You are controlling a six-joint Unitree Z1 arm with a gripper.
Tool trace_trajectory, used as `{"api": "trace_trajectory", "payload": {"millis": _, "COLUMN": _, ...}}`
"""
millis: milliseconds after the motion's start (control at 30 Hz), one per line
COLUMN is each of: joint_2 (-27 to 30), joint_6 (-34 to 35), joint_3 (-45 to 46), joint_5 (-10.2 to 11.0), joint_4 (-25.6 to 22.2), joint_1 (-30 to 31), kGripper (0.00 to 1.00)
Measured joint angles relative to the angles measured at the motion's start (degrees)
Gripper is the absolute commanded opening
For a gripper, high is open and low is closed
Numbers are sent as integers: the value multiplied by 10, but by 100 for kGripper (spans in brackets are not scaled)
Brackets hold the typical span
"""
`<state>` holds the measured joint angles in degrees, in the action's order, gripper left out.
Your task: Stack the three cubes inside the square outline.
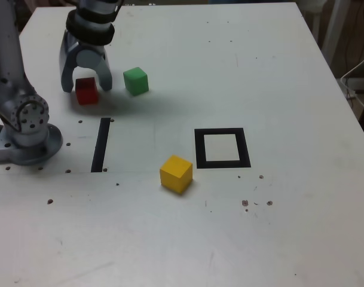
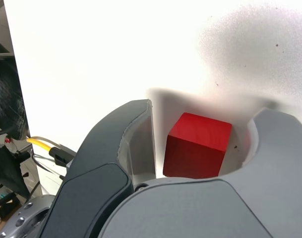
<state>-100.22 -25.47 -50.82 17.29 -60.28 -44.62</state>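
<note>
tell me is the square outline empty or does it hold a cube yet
Empty: the square outline shows only white table inside; the yellow cube sits just outside it.

A lab or workshop test bench: a white counter (image 1: 289, 227) pocked with screw holes, the arm's metal base (image 1: 26, 140) bolted at the frame's left, black tape marks, loose cables (image 1: 358, 75) at the right edge.

White table (image 1: 289, 89), scuffed, small holes. On it: red cube (image 1: 86, 91) upper left, green cube (image 1: 135, 81) just right of it, yellow cube (image 1: 176, 173) centre, square outline (image 1: 222, 147) beside yellow, black strip (image 1: 101, 144) left, arm base (image 1: 26, 140) far left.
</note>
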Motion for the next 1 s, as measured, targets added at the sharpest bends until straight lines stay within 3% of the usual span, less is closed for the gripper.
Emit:
{"api": "trace_trajectory", "payload": {"millis": 400, "joint_2": 0, "joint_6": -10, "joint_3": 0, "joint_5": -13, "joint_4": 2, "joint_1": 0, "kGripper": 29}}
{"api": "trace_trajectory", "payload": {"millis": 867, "joint_2": 2, "joint_6": -16, "joint_3": -5, "joint_5": -15, "joint_4": 0, "joint_1": 1, "kGripper": 28}}
{"api": "trace_trajectory", "payload": {"millis": 1000, "joint_2": 20, "joint_6": -19, "joint_3": -29, "joint_5": -26, "joint_4": -37, "joint_1": 24, "kGripper": 28}}
